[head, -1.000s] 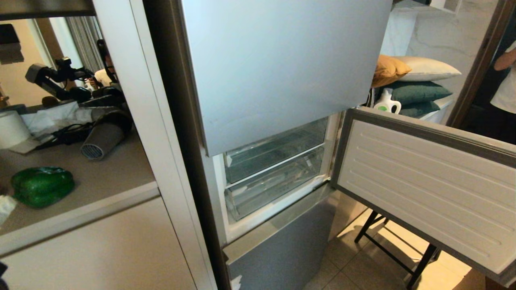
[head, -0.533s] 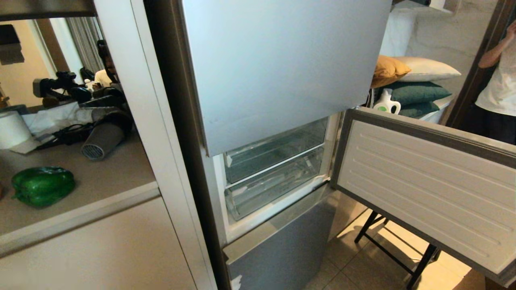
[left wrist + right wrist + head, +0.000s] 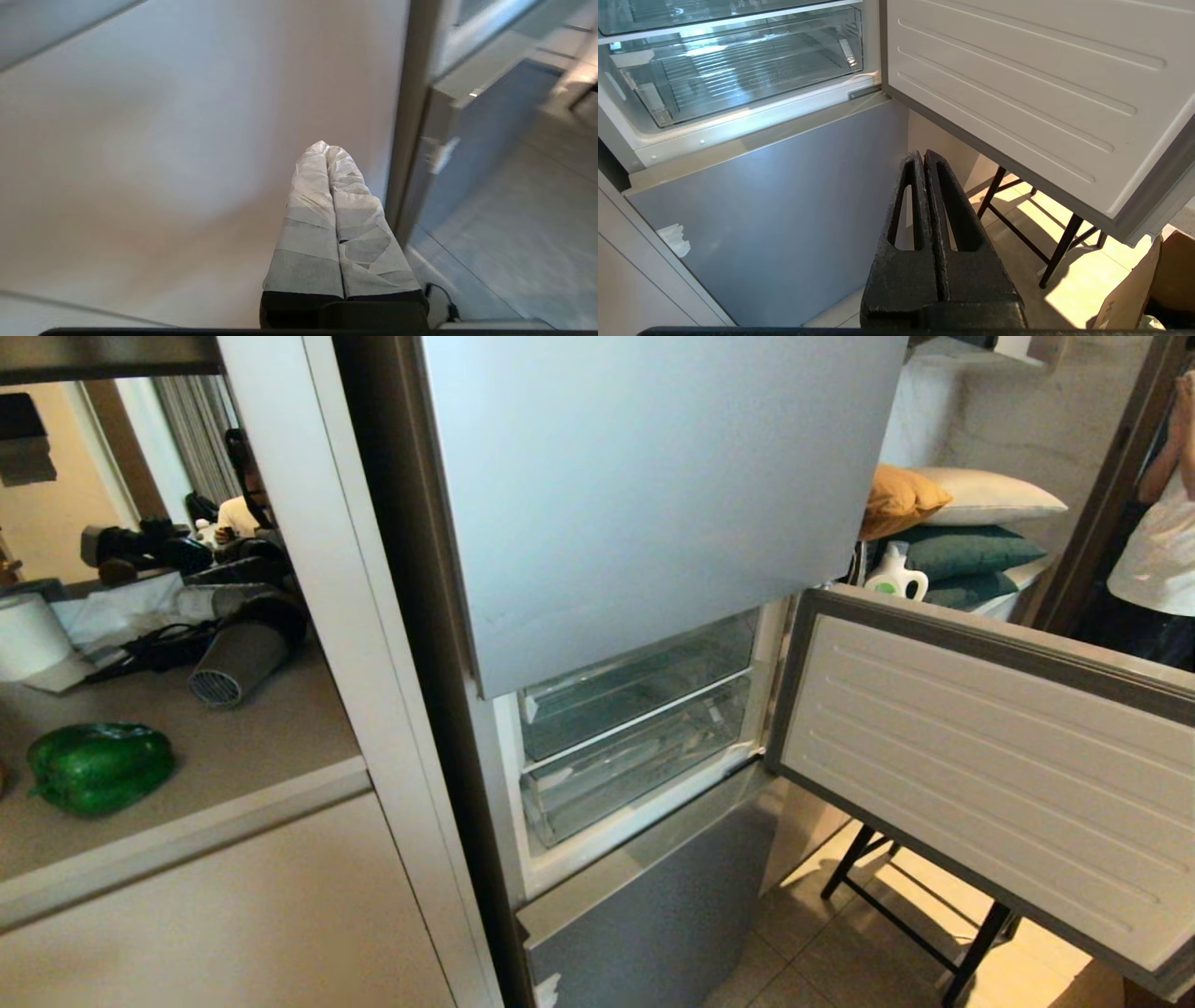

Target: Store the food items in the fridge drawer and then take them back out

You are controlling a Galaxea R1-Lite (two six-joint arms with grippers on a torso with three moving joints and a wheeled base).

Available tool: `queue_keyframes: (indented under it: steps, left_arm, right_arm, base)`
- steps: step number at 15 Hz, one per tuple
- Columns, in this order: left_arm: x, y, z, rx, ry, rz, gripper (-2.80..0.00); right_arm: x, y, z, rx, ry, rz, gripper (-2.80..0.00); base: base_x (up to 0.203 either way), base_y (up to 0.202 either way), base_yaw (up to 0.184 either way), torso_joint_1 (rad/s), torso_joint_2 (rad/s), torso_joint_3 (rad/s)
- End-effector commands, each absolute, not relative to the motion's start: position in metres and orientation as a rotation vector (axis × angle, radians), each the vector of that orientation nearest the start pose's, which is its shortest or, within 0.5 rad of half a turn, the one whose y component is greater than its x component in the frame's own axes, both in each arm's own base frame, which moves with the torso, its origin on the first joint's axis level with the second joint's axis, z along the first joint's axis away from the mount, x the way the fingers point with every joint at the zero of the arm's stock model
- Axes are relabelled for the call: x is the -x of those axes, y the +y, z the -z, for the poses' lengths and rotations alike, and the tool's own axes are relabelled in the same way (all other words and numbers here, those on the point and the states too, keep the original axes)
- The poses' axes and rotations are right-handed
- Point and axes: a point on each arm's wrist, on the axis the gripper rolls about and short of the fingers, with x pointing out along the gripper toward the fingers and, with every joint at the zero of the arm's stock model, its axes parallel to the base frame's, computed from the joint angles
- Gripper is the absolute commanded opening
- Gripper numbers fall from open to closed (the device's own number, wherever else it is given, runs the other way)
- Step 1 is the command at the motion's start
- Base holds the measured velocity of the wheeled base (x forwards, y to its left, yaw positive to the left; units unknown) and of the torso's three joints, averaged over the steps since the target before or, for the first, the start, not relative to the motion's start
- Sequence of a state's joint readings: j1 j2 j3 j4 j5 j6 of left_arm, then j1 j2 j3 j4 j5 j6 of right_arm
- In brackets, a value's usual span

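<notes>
The green bell pepper lies on the beige counter left of the silver fridge. The potato is mostly out of view. The fridge's middle door stands open, and behind it two clear fridge drawers, upper and lower, are both pushed in and look empty. My left gripper, wrapped in white tape, is shut and empty in front of the white cabinet front below the counter. My right gripper, black, is shut and empty, low before the fridge's lower door. Neither arm shows in the head view.
A hair dryer, cables and a paper roll crowd the back of the counter. Black stand legs are on the floor under the open door, with a cardboard box nearby. A person stands at the far right doorway.
The white-taped left gripper beside the pepper at the head view's left edge has dropped out of that view. The pepper stays put. The person at the right has raised an arm.
</notes>
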State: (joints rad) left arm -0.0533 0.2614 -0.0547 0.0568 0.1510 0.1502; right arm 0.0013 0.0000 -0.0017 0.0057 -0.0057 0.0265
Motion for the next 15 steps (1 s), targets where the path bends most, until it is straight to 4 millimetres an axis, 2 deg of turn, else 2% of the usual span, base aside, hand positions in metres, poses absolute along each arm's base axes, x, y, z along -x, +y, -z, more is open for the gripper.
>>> queue_keyframes:
  steps: [1,3,5,6,9,15]
  left_arm:
    - [0.011,0.003,-0.089,-0.176,0.209,-0.145,-2.80]
    - [0.019,0.003,-0.087,-0.183,0.122,-0.127,-2.80]
    - [0.027,0.000,-0.083,-0.199,0.019,-0.023,-2.80]
    - [0.027,-0.001,-0.082,-0.201,0.011,0.025,-2.80]
    - [0.024,-0.001,-0.073,-0.124,0.037,0.030,-2.80]
    - [0.022,-0.001,-0.075,-0.079,-0.001,0.026,-2.80]
  right_arm:
    - [0.023,0.000,-0.075,-0.030,0.006,0.005,-2.80]
    - [0.023,0.000,-0.075,-0.032,0.006,0.005,-2.80]
    - [0.023,0.000,-0.075,-0.034,0.006,0.005,-2.80]
    - [0.023,0.000,-0.075,-0.034,0.006,0.005,-2.80]
    - [0.023,0.000,-0.075,-0.034,0.006,0.005,-2.80]
    - [0.023,0.000,-0.075,-0.035,0.006,0.005,-2.80]
  base:
    - [0.000,0.000,0.000,0.000,0.00,0.000]
    - [0.000,0.000,0.000,0.000,0.00,0.000]
    - [0.000,0.000,0.000,0.000,0.00,0.000]
    - [0.000,0.000,0.000,0.000,0.00,0.000]
    - [0.000,0.000,0.000,0.000,0.00,0.000]
    - [0.000,0.000,0.000,0.000,0.00,0.000]
